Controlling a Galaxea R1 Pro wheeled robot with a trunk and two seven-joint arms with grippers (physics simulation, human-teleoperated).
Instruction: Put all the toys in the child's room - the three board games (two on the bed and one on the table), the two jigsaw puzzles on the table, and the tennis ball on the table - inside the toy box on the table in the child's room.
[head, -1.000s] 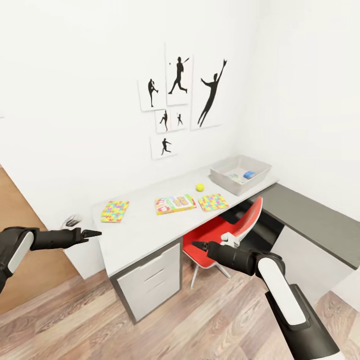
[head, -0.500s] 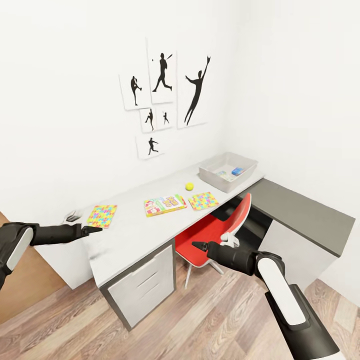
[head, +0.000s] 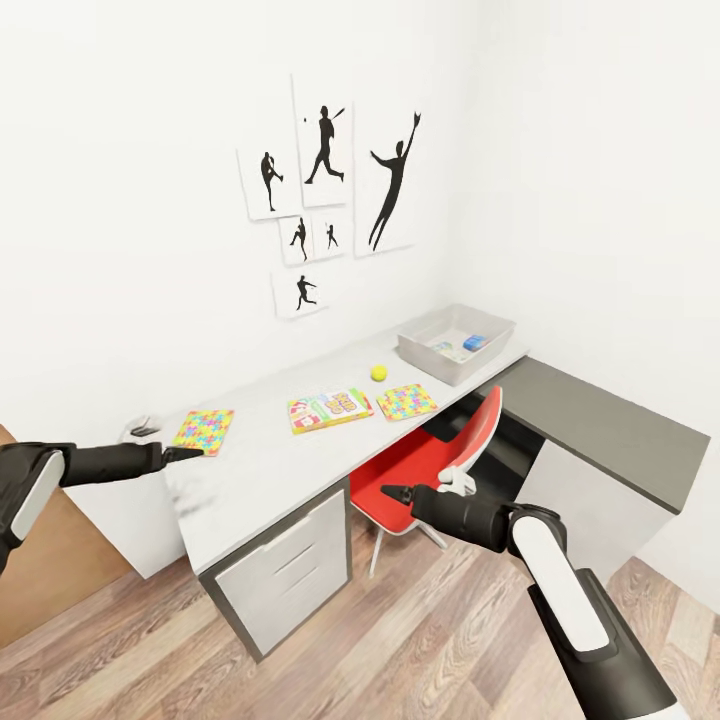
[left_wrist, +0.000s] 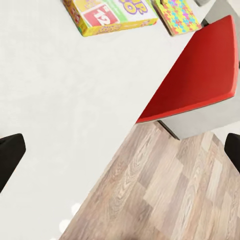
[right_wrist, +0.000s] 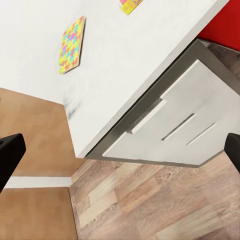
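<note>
Two black grippers are held out low in front of the robot, apparently in a carrying posture for the approach. The left gripper (head: 190, 453) hangs at the near end of the long light-grey desk top (head: 270, 460), and the right gripper (head: 392, 493) is before the red chair (head: 440, 455). In both wrist views the fingertips are seen spread wide apart at the picture edges, with nothing held between them.

Four toys lie in a loose row on the desk: one thin puzzle-patterned square (head: 204, 431) just beside the left gripper, the white, red and yellow game box (head: 330, 409), a second puzzle-patterned square (head: 406, 402) and the small yellow-green ball (head: 379, 373).

At the far end stands the shallow light-grey bin (head: 428, 358). A small blue box (head: 474, 342) and another flat printed item beside it, too small to be identified, are already inside.
</note>
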